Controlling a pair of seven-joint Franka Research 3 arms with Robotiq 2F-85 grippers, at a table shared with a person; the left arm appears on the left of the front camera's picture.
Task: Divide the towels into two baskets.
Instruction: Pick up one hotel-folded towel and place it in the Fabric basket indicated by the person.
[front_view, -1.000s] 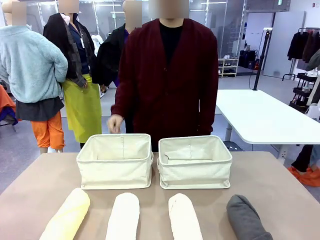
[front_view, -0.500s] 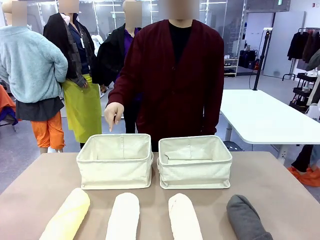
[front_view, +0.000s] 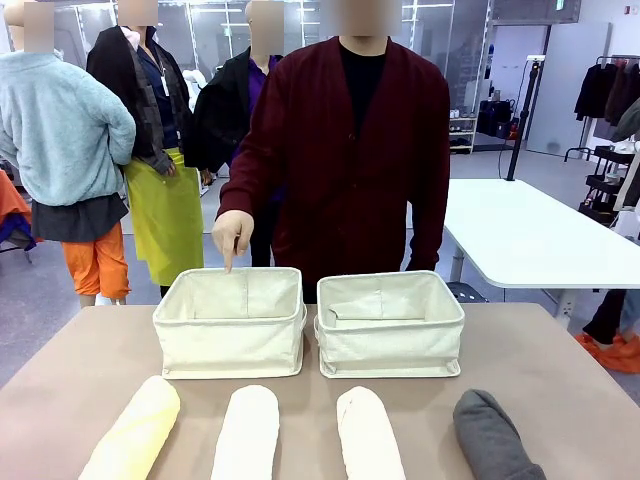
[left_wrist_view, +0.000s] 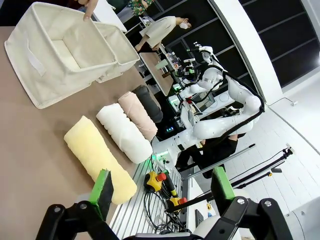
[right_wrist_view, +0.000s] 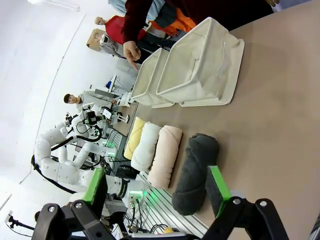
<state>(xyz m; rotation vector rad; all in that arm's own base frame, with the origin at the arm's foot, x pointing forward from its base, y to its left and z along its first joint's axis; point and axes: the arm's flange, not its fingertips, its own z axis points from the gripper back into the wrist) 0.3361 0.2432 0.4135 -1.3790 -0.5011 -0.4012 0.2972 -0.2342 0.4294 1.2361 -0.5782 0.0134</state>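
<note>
You are facing a brown table (front_view: 560, 380) with a person (front_view: 350, 170) in a dark red cardigan standing at its far side.

Two cream canvas baskets are sitting side by side toward the far edge, nearly touching. The left basket (front_view: 230, 322) is lying on your robot's left and the right basket (front_view: 390, 325) on its right. Both are standing upright with nothing showing inside them.

All four towels are lying rolled in a row along the near edge, in front of the baskets and apart from one another. From your left they are running pale yellow towel (front_view: 135, 430), white towel (front_view: 246, 432), cream-pink towel (front_view: 368, 435) and dark grey towel (front_view: 492, 435). The yellow one is angling slightly outward to the left and the grey one outward to the right. None is touching a basket.

The person's hand (front_view: 232, 232) is hovering just above the back rim of the left basket, its index finger pointing down toward it.

In its wrist view, the left gripper (left_wrist_view: 162, 192) is hanging above the near edge with its green pads spread wide, gripping nothing, and the yellow roll is lying closest to it. In the right wrist view, the right gripper (right_wrist_view: 156, 190) is likewise spreading its pads wide with nothing between them, and the grey roll is lying closest.
</note>
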